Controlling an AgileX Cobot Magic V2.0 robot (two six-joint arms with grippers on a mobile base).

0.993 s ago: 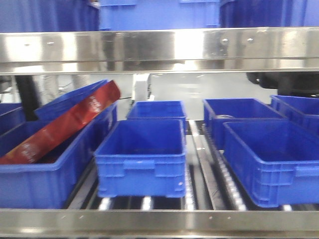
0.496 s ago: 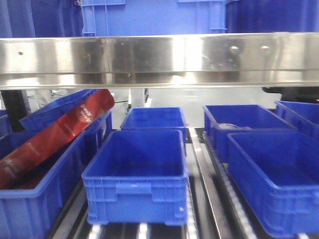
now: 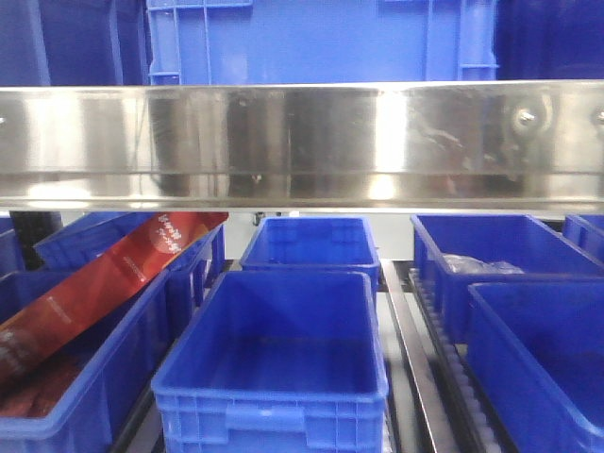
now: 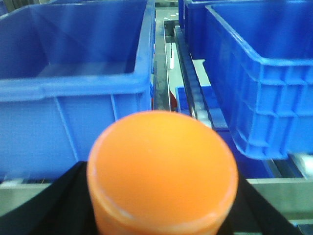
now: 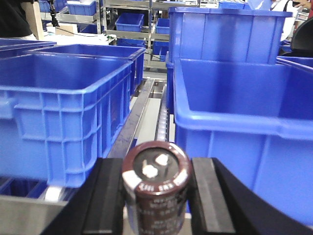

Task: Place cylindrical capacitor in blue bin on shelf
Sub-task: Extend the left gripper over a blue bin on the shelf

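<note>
1. While the right gripper is pinching it between black pads, the small dark cylindrical capacitor with two silvery terminals is held in the air near the front edge of the stainless-steel shelf.
2. The left gripper is seemingly clamping a round orange plastic cylinder.
3. The open blue plastic bin at that front edge is filling more of the front view than a second ago. The base is closing in, so I judge the drop is coming within reach.

Print on capacitor illegible
</note>
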